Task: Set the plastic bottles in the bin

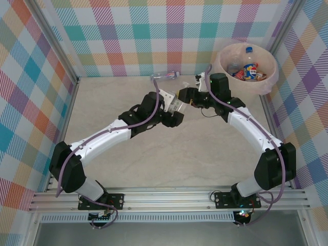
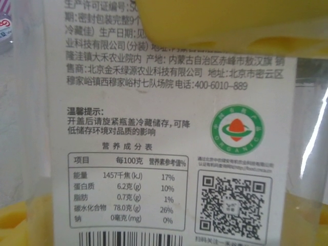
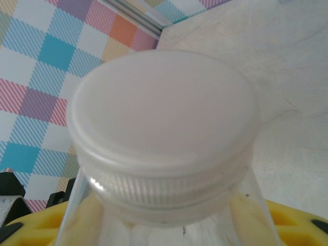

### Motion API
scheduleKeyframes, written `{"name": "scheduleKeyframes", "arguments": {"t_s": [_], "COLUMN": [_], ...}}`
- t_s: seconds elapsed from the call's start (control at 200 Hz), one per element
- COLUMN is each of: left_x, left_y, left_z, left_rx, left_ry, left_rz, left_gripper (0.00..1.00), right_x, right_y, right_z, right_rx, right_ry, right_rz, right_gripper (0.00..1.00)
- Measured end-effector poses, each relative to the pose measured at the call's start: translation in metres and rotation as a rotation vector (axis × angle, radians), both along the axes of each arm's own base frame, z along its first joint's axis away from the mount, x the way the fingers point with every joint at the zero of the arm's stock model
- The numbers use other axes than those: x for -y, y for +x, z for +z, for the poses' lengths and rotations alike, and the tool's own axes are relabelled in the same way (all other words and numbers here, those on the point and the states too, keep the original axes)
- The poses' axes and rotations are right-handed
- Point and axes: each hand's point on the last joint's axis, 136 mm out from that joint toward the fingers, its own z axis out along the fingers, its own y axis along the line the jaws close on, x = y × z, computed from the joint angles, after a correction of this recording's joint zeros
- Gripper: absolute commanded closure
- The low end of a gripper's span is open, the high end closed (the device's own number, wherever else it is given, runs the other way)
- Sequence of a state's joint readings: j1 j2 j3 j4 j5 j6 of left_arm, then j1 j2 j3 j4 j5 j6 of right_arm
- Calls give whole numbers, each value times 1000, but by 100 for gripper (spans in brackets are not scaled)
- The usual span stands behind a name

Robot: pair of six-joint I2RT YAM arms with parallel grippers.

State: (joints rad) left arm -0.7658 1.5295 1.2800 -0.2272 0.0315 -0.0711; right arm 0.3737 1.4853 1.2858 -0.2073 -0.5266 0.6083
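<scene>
Passing white-cap bottle [image 1: 178,104] between 2 arms, in air left of bin [image 1: 221,69]. Holding it: left gripper [image 1: 171,108], clamped on label part. Around upper body below neck: right gripper [image 1: 188,95], can't tell if squeezing yet. Right must hold tight before left lets go, then swing to bin.

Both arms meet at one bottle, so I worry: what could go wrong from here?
The bottle hangs between the left gripper and right gripper; an early release by the left could drop it. The right gripper sits on its upper body, so the bottle might slip or swing before the bin.
</scene>
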Motion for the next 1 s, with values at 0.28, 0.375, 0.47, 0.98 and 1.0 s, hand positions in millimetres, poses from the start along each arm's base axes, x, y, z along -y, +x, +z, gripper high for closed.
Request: {"name": "scheduleKeyframes", "arguments": {"t_s": [0.28,0.375,0.47,0.98,1.0], "left_x": [3,-7,-17,-41,-41], "left_y": [3,2,4,12,13], "left_z": [20,26,29,13,13], "left_rx": [26,49,69,66,66], "left_ry": [-73,-82,-83,-37,-37], "left_rz": [16,54,106,237,239], "left_gripper": [0,0,0,0,0], "right_x": [72,128,183,275,275], "right_y": [40,60,72,147,150], "right_z": [61,98,130,120,118], "right_rx": [169,255,325,234,225], "right_ry": [-142,-175,-210,-407,-409], "right_rz": [-216,-371,-535,-695,-683], "right_gripper": [52,53,53,38,34]}}
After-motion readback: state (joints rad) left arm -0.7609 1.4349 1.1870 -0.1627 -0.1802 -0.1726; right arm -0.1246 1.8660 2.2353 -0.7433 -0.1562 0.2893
